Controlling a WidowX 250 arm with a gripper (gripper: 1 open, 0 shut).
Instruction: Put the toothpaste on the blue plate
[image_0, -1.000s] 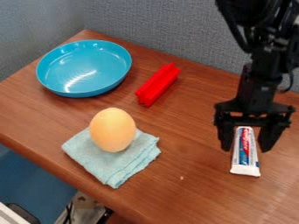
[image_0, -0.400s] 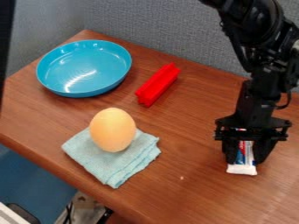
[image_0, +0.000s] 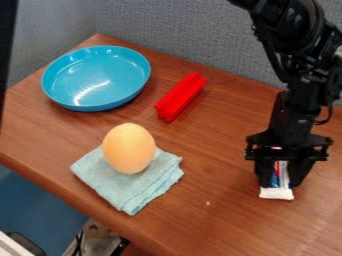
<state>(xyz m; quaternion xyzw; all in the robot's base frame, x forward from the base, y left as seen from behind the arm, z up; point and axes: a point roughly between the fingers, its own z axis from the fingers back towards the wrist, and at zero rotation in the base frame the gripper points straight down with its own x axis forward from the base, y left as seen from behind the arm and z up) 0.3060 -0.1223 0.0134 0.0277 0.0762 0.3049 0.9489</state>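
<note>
You see the gripper (image_0: 286, 172) down at 4 o'clock, fingers straddling the toothpaste (image_0: 277, 180) on the table (image_0: 214, 120); grip not confirmed, can't tell. Lift and carry to the blue plate (image_0: 94, 78) at 10 o'clock remain

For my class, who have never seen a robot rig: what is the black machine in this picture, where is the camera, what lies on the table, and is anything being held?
The black machine is a robot arm. Its hand, the part that grasps, points straight down over a small toothpaste tube lying flat at the right of the wooden table. The fingers stand on either side of the tube; a firm grip cannot be confirmed, and the tube is not lifted. The single camera looks down at the table from the front. Also there: a round blue plate at the far left, a red rectangular block, and an orange egg-shaped object on a folded light-blue cloth.
</note>
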